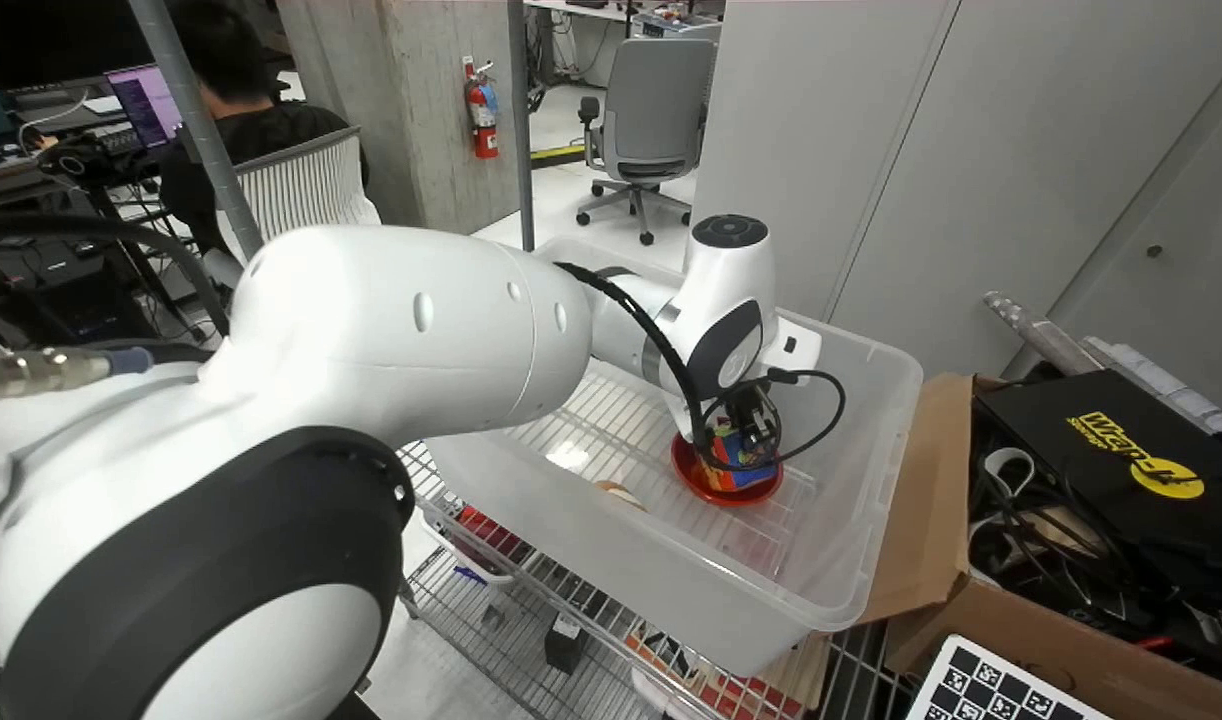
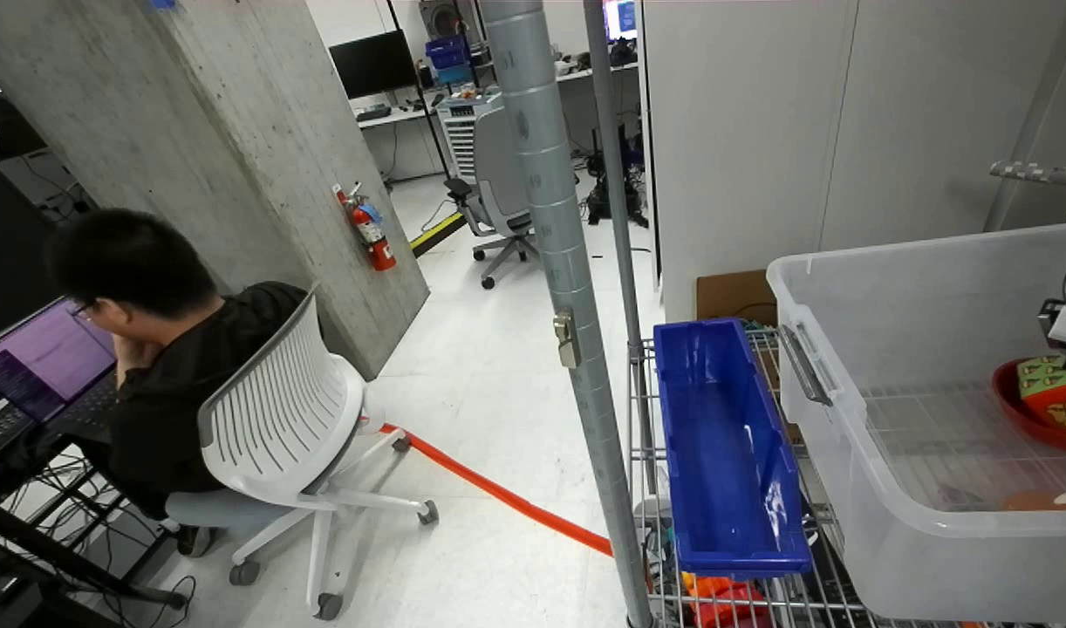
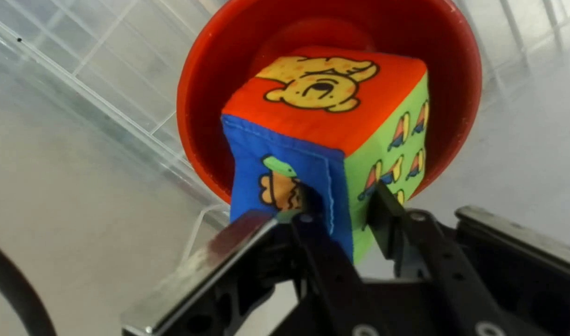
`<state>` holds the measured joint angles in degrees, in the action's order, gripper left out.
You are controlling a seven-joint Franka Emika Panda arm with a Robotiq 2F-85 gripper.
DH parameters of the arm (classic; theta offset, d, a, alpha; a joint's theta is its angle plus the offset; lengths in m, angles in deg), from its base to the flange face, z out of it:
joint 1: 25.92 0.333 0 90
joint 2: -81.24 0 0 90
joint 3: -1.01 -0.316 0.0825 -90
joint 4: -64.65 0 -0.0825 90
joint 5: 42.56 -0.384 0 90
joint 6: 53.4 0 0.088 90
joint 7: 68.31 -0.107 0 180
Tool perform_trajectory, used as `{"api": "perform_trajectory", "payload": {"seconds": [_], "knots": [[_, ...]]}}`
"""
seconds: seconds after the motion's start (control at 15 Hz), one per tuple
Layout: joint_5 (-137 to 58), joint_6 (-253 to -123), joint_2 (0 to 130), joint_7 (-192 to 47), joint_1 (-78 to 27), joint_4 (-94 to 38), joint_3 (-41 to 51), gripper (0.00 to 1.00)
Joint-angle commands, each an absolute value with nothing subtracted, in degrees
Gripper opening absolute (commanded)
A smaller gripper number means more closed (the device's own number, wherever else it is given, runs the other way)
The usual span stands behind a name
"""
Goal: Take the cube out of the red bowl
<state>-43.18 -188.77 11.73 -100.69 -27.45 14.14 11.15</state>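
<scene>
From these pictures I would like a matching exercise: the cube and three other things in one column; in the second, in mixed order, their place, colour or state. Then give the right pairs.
Things
1. cube
2. fire extinguisher
3. long tray
4. white chair

Place, colour or state
A. blue, beside the translucent bin
B. occupied by a seated person
C. in the red bowl
D. against the concrete pillar

Pairs: 1-C, 2-D, 3-A, 4-B
</scene>
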Motion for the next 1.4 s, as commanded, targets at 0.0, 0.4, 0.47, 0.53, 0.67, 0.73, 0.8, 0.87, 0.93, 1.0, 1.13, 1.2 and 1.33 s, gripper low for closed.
{"api": "perform_trajectory", "payload": {"seconds": [0.0, 0.4, 0.47, 0.53, 0.67, 0.73, 0.8, 0.87, 0.93, 1.0, 1.13, 1.2, 1.33], "knots": [[-42.97, -186.31, 8.83, -101.97, -27.57, 19.35, 12.32, 0.02], [-41.58, -185.29, 12.9, -103.0, -25.33, 15.67, 13.75, 0.01], [-40.97, -184.68, 13.94, -103.54, -24.5, 14.61, 14.6, 0.01], [-39.75, -183.97, 15.54, -104.69, -23.11, 12.89, 16.25, 0.01], [-36.45, -181.66, 18.8, -107.92, -19.92, 9.68, 20.18, 0.01], [-35.35, -180.05, 20.68, -108.92, -18.5, 8.06, 21.2, 0.01], [-34.53, -178.49, 22.75, -109.1, -17.07, 6.1, 21.67, 0.01], [-32.84, -177.16, 24.49, -108.78, -16.77, 4.82, 20.25, 0.01], [-33.09, -176.47, 26.3, -107.62, -16.28, 3.15, 18.56, 0.01], [-33.42, -176.02, 27.8, -106.75, -15.91, 1.74, 17.02, 0.01], [-34.5, -178.87, 29.11, -104.75, -15.65, -0.83, 13.78, 0.01], [-34.66, -179.21, 29.16, -104.58, -15.4, -1.58, 12.68, 0.01], [-34.33, -181.65, 27.74, -104.33, -14.95, -2.21, 11.12, 0.01]]}}
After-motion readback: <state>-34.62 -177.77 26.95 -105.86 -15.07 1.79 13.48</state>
